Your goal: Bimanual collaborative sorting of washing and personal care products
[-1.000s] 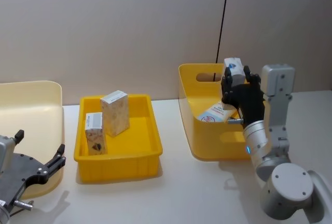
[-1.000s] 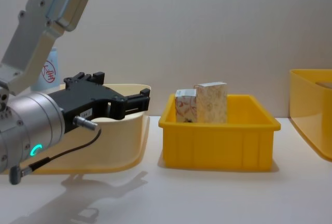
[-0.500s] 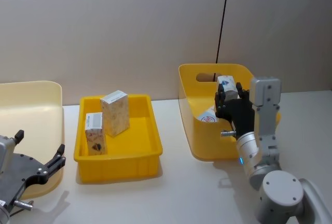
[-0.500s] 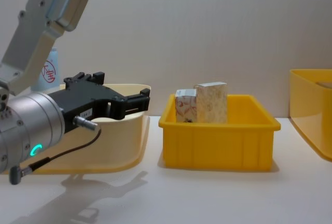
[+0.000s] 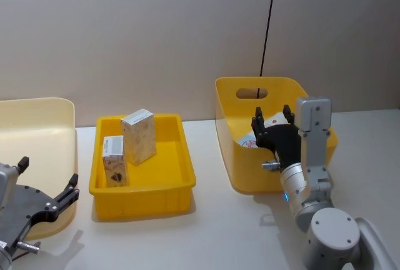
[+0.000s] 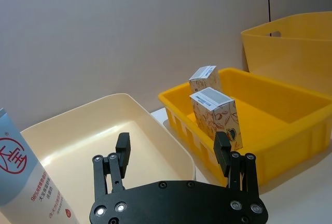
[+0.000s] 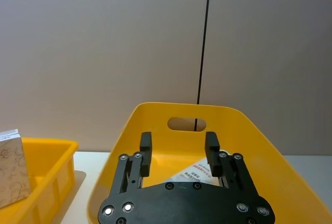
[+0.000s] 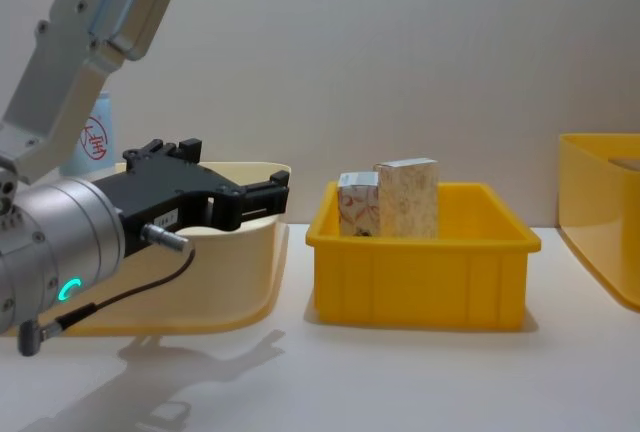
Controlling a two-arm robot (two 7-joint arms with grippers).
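Two whitish patterned cartons (image 5: 138,135) (image 5: 113,161) stand upright in the low yellow tray (image 5: 178,185); the chest view shows the cartons (image 8: 408,197) (image 8: 357,204) side by side. My right gripper (image 5: 273,119) hangs open inside the tall yellow bin (image 5: 228,98). A white tube (image 7: 194,171) lies on that bin's floor just beyond the right gripper (image 7: 178,142), free of the fingers, with another tube (image 5: 249,140) beside it. My left gripper (image 6: 172,146) is open with nothing in it, low at the front left over the cream bin (image 6: 83,141). A pale blue tube (image 6: 23,180) stands in that bin.
The cream bin (image 5: 37,117), the tray and the tall bin stand in a row from left to right. Bare table (image 5: 219,232) lies in front of them. A wall with a thin black cable (image 5: 269,23) rises right behind.
My right gripper came down from above the tall bin into it with a tube and let the tube go; it now stands open. The left arm has not moved.
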